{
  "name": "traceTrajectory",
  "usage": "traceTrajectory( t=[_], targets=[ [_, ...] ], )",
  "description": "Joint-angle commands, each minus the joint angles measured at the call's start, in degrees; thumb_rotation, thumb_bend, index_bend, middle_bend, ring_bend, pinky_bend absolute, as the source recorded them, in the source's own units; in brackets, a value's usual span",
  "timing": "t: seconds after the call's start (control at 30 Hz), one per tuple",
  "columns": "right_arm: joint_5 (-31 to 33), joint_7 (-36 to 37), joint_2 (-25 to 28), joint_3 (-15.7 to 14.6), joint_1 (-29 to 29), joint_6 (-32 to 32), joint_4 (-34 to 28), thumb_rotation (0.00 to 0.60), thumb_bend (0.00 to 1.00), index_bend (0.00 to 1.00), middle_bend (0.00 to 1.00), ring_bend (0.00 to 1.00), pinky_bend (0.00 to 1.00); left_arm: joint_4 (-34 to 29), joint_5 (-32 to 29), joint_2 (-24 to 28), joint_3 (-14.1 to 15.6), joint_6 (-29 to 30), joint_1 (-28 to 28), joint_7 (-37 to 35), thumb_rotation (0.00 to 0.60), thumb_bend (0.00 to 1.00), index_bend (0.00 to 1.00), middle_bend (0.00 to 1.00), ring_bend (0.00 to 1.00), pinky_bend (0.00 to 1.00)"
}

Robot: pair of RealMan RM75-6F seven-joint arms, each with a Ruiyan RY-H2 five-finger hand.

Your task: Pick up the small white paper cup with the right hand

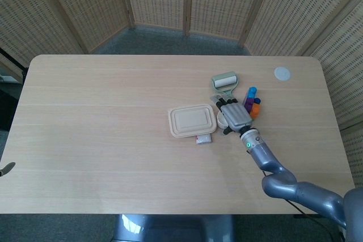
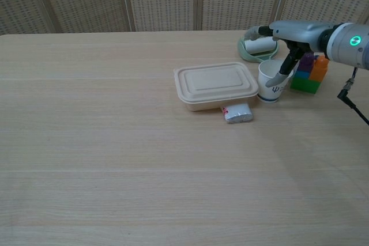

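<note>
The small white paper cup [image 2: 268, 87] stands upright on the table between a beige lidded box and a stack of toy blocks. My right hand [image 2: 293, 30] hovers flat just over its rim, fingers stretched out toward the left. Its thumb [image 2: 283, 71] hangs down at the cup's right side, and I cannot tell whether it touches. From the head view my right hand [image 1: 234, 115] covers almost all of the cup. Nothing is gripped. My left hand shows only as a fingertip at the left edge of the head view.
The beige lidded box [image 2: 215, 84] sits just left of the cup, with a small wrapped packet [image 2: 237, 113] in front of it. A green lint roller [image 2: 258, 45] lies behind the cup, coloured blocks [image 2: 311, 73] to its right, and a white disc [image 1: 282, 73] at the far right corner.
</note>
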Motion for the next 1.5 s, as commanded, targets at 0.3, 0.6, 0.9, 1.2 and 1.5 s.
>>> traceTrajectory(
  t=[0.3, 0.6, 0.9, 1.2, 1.5],
  targets=[
    [-0.54, 0.42, -4.20, -2.88, 0.21, 0.71, 7.47, 0.600, 0.00, 0.00, 0.00, 0.00, 0.00, 0.11, 0.17, -0.42, 0.15, -0.44, -0.29, 0.24, 0.600, 0.00, 0.00, 0.00, 0.00, 0.00],
    [-3.00, 0.94, -7.71, -4.26, 0.31, 2.10, 14.20, 0.600, 0.00, 0.02, 0.00, 0.00, 0.18, 0.16, 0.06, -0.37, 0.17, -0.72, -0.37, -0.23, 0.600, 0.00, 0.00, 0.00, 0.00, 0.00],
    [-6.22, 4.24, -10.74, -5.15, -0.85, 5.26, 19.18, 0.600, 0.00, 0.18, 0.06, 0.00, 0.42, 0.26, 0.16, -0.54, 0.30, -1.18, -0.54, -0.46, 0.600, 0.00, 0.00, 0.00, 0.00, 0.00],
    [-9.02, 7.34, -11.83, -5.29, -2.00, 8.80, 21.24, 0.600, 0.00, 0.39, 0.24, 0.13, 0.51, 0.18, 0.39, -0.58, 0.40, -1.13, -0.54, -0.43, 0.600, 0.00, 0.00, 0.00, 0.00, 0.00],
    [-10.03, 8.02, -10.88, -4.99, -3.09, 10.75, 20.00, 0.600, 0.00, 0.43, 0.28, 0.16, 0.51, 0.13, 0.52, -0.58, 0.46, -1.06, -0.52, -0.43, 0.600, 0.00, 0.00, 0.00, 0.00, 0.00]
  ],
)
